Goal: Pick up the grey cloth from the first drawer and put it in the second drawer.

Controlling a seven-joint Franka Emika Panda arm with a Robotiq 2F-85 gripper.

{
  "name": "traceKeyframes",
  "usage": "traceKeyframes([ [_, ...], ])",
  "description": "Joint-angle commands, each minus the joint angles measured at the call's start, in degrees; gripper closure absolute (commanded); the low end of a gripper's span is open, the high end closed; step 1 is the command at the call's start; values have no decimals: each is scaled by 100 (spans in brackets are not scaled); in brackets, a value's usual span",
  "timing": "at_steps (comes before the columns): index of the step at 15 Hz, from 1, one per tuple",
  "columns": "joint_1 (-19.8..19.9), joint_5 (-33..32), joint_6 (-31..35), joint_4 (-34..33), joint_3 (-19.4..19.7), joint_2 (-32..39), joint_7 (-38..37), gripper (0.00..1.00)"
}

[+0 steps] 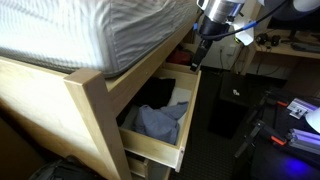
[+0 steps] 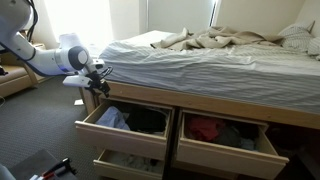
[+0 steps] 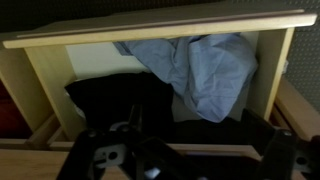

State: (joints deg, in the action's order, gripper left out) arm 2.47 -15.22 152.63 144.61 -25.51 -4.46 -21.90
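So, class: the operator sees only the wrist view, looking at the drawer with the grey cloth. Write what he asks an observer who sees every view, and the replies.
Operator: Is my gripper inside the first drawer?
Observer: No, it hangs above the drawer's front corner, beside the mattress.
Operator: Is any other drawer open?
Observer: Yes, the neighbour drawer, with a red cloth in it.
Operator: Anything below?
Observer: A lower drawer is pulled out under the first.

Home bedroom: bed (image 2: pixel 215 62) over clothes drawers (image 2: pixel 125 125).
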Motion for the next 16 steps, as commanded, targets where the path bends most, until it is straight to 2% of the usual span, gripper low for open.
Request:
traceKeyframes([
  [1, -871, 1138, 66, -314, 576, 384, 1504, 0],
  [3, -1218, 1721, -99, -595, 662, 750, 2210, 0],
  [4, -1315, 1725, -423, -787, 668, 916, 2336, 0],
  [6, -1426, 1670, -1075, -1162, 710, 1245, 2452, 0],
  [10, -1577, 1000, -2532, -1937, 1007, 1815, 1915, 0],
  [11, -1566, 1282, -2010, -1508, 930, 1507, 2100, 0],
  [13, -1570, 1126, -2313, -1777, 1027, 1719, 2042, 0],
  [15, -1577, 1111, -2348, -1844, 1042, 1775, 2036, 0],
  [16, -1459, 1477, -2179, -1502, 954, 1128, 2286, 0],
])
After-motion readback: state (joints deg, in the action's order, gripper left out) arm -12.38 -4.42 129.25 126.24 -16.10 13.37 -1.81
